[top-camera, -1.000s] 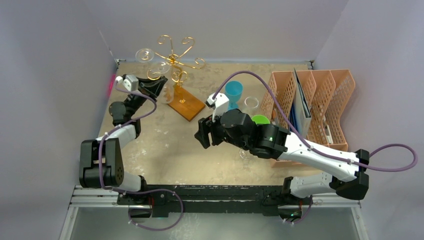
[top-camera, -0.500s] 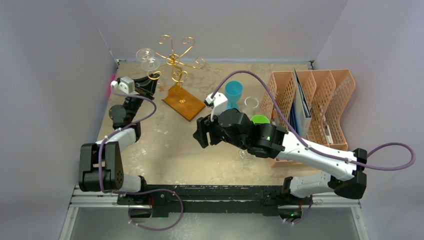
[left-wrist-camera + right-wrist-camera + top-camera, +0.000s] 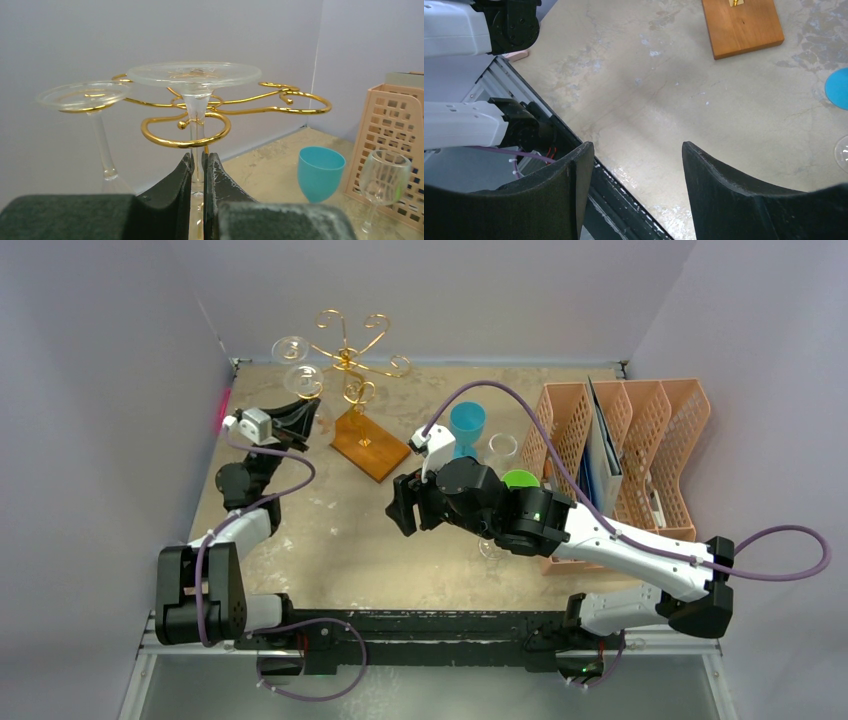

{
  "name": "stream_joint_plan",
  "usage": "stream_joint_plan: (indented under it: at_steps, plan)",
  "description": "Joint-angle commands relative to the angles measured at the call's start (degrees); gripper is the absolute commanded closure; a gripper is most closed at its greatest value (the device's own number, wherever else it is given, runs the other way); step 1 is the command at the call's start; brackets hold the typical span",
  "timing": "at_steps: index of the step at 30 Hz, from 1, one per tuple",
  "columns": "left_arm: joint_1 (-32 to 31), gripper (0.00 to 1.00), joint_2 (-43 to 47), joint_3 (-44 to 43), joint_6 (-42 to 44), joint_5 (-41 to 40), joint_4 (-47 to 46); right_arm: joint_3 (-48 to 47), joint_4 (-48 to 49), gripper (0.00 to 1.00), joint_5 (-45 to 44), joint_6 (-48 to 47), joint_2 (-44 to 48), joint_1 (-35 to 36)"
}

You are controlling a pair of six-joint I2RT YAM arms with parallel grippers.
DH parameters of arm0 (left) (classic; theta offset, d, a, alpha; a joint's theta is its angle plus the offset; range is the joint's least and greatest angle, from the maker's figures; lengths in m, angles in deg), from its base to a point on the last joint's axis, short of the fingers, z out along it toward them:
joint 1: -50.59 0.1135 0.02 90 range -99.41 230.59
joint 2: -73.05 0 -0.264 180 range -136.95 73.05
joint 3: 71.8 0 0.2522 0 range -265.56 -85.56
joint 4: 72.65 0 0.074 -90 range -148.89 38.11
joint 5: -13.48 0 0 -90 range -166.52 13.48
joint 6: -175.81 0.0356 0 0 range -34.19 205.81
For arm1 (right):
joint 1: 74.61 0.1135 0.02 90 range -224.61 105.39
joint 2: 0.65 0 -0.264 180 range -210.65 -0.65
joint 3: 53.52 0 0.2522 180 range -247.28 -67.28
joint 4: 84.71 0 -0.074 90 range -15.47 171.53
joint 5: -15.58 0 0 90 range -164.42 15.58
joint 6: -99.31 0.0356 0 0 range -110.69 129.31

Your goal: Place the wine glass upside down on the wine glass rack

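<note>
My left gripper [image 3: 198, 160] is shut on the stem of a clear wine glass [image 3: 195, 75] held upside down, its round foot uppermost. In the left wrist view the stem appears to run up through a curled arm of the gold wire wine glass rack [image 3: 185, 142], with the foot a little above the loop. A second glass [image 3: 85, 95] hangs on the rack to the left. From above, the left gripper [image 3: 303, 412] is at the rack's [image 3: 350, 355] left side, by its wooden base [image 3: 368, 443]. My right gripper [image 3: 405, 508] is open and empty over mid-table.
A blue cup [image 3: 467, 425], an upright clear glass [image 3: 503, 450] and a green object [image 3: 520, 480] stand right of the rack. The orange mesh organizer [image 3: 640, 440] fills the right side. The right arm stretches across the middle. Walls close in behind and left of the rack.
The left wrist has shifted slightly toward the near side, carrying the glass at the rack's left arm. The right arm has stayed put.
</note>
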Motion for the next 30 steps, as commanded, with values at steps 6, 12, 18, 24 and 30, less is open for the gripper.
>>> stream_joint_plan:
  at_steps: [6,12,18,24,30]
  plan:
    - [-0.05,1.00,2.08,-0.14,0.18,5.58,-1.59,-1.63,1.25,0.33,0.22,0.59,0.57,-0.22]
    - [-0.05,1.00,1.30,-2.22,0.60,7.22,2.72,-1.13,1.23,0.33,-0.04,0.80,0.83,-0.23]
    - [-0.05,1.00,0.05,-3.36,0.23,6.92,4.92,-1.09,1.09,0.33,-0.69,0.75,0.88,-0.27]
    - [-0.05,0.90,-0.24,-3.41,0.55,6.23,7.08,-0.76,0.80,0.32,-1.33,0.79,0.99,-0.32]
    - [-0.05,0.69,0.17,-2.74,-0.43,6.36,7.14,-1.12,0.14,0.33,-1.14,0.42,0.80,-0.67]
